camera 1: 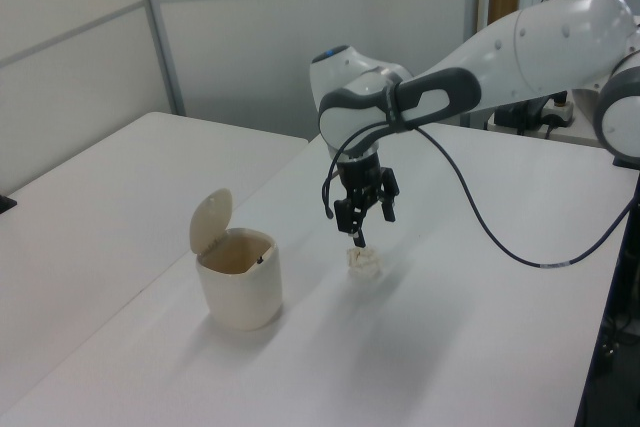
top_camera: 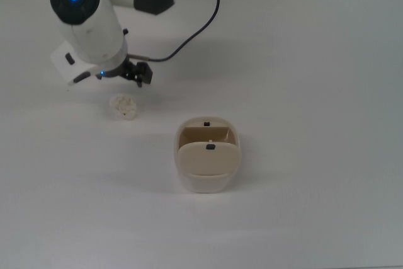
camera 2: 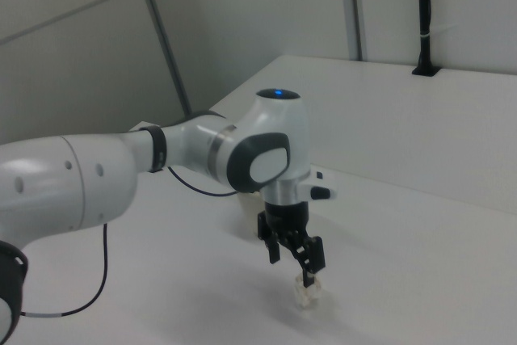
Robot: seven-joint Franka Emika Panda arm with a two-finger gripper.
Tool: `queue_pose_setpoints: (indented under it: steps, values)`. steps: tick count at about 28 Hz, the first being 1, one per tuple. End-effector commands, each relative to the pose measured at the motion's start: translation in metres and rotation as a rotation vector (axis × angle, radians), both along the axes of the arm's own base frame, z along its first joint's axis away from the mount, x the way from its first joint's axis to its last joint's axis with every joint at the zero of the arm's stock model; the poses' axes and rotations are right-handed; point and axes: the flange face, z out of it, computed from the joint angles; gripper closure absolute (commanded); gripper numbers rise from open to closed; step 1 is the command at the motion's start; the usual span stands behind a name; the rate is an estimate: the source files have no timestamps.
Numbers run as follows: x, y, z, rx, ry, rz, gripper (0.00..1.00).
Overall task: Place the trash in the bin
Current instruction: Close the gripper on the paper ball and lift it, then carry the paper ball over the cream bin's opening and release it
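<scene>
Paper wad (top_camera: 124,106) lying on the white tabletop (top_camera: 302,61), well left of the bin (top_camera: 207,154) in the top view. Pincer (camera 1: 363,230) hanging just above the wad, fingers apart, holding nothing. Best to drop straight down and squeeze gently. Bin flap (camera 1: 211,220) tipped up, opening clear. Nothing else nearby, path open.

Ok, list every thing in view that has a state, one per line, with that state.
bin: upright on the table, flap lid tipped up, mouth open.
trash: crumpled, lying on the table, not gripped.
gripper: open, fingers pointing down, just above the trash.
</scene>
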Motion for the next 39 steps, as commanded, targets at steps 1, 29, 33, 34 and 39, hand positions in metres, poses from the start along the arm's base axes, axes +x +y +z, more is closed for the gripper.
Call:
queue_pose_setpoints:
  steps: [1,29,33,34,39]
  values:
    - [0.007,-0.006,-0.029,-0.012,-0.007,-0.017,0.00]
    - [0.020,-0.001,-0.072,-0.041,-0.047,0.013,0.07]
    - [0.021,-0.001,-0.072,-0.034,-0.062,0.008,0.18]
    - [0.022,-0.003,-0.071,-0.034,-0.065,0.008,0.29]
    - [0.021,-0.001,-0.069,-0.033,-0.064,0.004,0.44]
